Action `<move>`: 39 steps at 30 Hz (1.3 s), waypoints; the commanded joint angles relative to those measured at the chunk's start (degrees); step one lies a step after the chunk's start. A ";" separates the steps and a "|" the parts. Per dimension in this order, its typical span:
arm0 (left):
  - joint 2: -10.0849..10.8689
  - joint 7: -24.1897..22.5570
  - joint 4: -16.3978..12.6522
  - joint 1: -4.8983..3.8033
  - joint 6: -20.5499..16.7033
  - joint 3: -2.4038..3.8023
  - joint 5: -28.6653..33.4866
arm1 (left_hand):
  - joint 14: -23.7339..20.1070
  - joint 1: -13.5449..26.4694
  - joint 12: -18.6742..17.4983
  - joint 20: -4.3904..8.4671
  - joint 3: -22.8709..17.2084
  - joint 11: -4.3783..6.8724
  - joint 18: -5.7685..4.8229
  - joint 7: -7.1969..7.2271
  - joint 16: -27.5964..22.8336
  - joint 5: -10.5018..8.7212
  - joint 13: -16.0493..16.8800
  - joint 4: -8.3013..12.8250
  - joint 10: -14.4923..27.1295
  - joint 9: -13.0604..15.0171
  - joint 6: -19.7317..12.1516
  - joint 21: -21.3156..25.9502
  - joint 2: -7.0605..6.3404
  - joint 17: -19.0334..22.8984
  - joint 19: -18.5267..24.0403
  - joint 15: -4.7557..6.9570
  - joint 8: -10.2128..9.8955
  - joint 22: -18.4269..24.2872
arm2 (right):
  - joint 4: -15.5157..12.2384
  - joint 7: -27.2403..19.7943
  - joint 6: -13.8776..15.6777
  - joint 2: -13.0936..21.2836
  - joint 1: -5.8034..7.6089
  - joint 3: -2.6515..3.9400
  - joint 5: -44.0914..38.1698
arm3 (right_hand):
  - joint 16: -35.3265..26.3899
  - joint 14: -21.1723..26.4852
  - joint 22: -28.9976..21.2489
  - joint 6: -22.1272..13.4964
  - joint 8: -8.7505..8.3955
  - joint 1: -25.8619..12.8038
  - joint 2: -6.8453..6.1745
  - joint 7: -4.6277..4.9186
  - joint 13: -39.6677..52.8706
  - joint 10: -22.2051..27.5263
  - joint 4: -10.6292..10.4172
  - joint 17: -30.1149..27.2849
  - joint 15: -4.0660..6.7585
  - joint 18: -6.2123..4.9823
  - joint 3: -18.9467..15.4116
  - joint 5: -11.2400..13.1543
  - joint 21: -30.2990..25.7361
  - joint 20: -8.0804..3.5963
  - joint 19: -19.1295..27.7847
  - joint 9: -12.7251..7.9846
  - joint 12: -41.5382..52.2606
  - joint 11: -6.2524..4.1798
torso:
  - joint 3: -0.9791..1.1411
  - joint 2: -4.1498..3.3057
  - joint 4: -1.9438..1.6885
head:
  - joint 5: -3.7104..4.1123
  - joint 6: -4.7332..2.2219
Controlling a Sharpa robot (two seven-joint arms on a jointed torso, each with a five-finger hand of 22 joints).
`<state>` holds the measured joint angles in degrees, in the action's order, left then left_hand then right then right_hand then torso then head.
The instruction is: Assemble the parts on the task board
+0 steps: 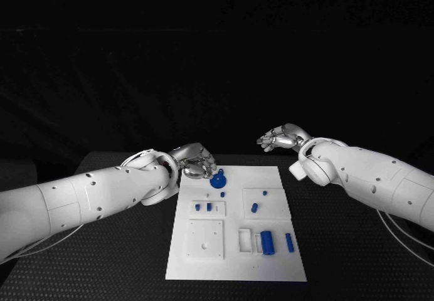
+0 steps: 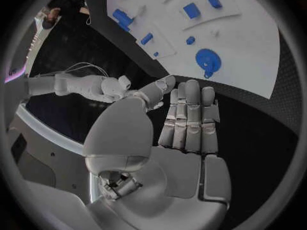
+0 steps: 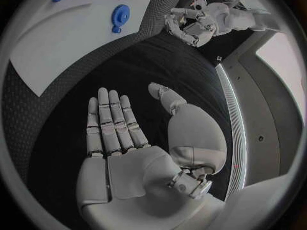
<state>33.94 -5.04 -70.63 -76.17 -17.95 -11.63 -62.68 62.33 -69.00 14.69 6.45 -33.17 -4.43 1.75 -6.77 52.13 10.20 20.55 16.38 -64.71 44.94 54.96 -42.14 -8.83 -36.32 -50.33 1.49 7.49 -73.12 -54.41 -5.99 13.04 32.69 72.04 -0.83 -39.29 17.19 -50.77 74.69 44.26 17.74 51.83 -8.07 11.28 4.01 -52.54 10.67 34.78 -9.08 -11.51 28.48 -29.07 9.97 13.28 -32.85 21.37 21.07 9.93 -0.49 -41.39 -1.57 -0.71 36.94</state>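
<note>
A: Starting near: a blue cylinder (image 1: 267,242) and a slimmer blue bar (image 1: 290,242) are lying at the near right of the white board (image 1: 204,266), beside the raised square block (image 1: 206,239). Mid-board, small blue pieces (image 1: 209,206) are sitting in their recesses.

B: And at the far end?

A: The round blue disc (image 1: 218,182) is lying flat on the board's far left. The left hand (image 1: 195,161) is hovering just beside it, holding nothing.

B: So the disc looks like the next pick?

A: That's my judgement. The hand should be coming down over it squarely, closing on the rim, not the knob, so it is lifting level.

B: Does the head camera settle the fingers?

A: Not well. The left wrist camera is showing that hand (image 2: 182,122) with fingers straight, side by side, disc (image 2: 207,61) just beyond the tips, not touching.

B: The right hand (image 1: 283,139)?

A: Waiting off the board's far right corner. Its wrist camera is showing the hand (image 3: 118,138) flat, fingers extended, empty, the disc (image 3: 119,16) well apart.
</note>
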 commanded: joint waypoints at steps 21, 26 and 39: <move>-8.41 -1.98 7.81 2.75 4.09 -1.07 -23.69 | 6.26 -0.77 -9.38 1.28 1.25 -0.19 3.93 -0.24 10.02 -4.30 -3.83 -0.47 0.06 -4.93 0.17 -7.77 -0.38 -5.62 -5.27 0.42 -0.74 -3.16 | -0.01 -0.46 -0.63 -0.82 -0.14 -0.01 -0.05 | -0.31 -0.15 0.11 -0.44 0.25 0.11 0.59 1.27 -0.05 -0.17 0.22 0.11 -0.06 -0.91 -0.03 -0.17 -0.44 0.35 -0.28 -0.09 -0.16 0.17 | 0.05 -0.09 0.31 | -0.37 0.04; -9.46 -1.86 9.36 3.25 4.71 -1.10 -23.80 | 6.15 -0.60 -10.84 0.93 1.14 -0.54 4.26 0.01 10.25 -4.32 -4.78 -0.60 1.83 -5.65 -0.92 -8.13 -0.53 -5.54 -5.18 0.08 -1.27 -3.10 | -0.26 -0.44 -0.61 -0.78 -0.14 -0.01 -0.05 | -0.31 -0.15 0.12 -0.44 0.25 0.10 0.60 1.27 -0.05 -0.17 0.21 0.11 -0.06 -0.92 -0.03 -0.16 -0.46 0.36 -0.28 -0.10 -0.16 0.17 | 0.00 -0.12 0.34 | -0.31 0.14; -11.45 -0.78 12.07 4.39 6.16 -1.09 -24.82 | 6.13 -0.57 -10.88 0.77 0.86 -0.62 4.52 -0.31 10.52 -3.67 -5.22 -0.80 1.70 -6.04 -0.81 -8.43 -0.09 -5.49 -5.07 -0.01 -1.13 -3.08 | -0.48 -0.43 -0.56 -0.75 -0.14 -0.01 -0.05 | -0.32 -0.16 0.16 -0.44 0.25 0.10 0.63 1.27 -0.05 -0.17 0.21 0.12 -0.06 -0.93 -0.02 -0.17 -0.50 0.36 -0.30 -0.11 -0.16 0.16 | 0.02 -0.10 0.26 | -0.11 0.40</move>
<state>22.67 -6.64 -58.93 -71.91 -13.28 -12.75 -86.21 68.39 -69.66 4.02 7.56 -32.24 -5.01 1.81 -6.73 62.35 6.37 15.36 15.76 -63.02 38.95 54.33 -50.36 -9.49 -41.89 -55.49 1.83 6.38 -74.92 -54.76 -6.01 13.03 31.94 71.91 -0.85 -39.29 17.19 -50.77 74.79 44.26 17.74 51.83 -8.07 11.28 4.01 -52.53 10.67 34.81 -9.08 -11.50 28.48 -29.07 9.75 13.50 -33.06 21.32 21.07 9.93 -0.51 -41.54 -1.25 -0.88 37.28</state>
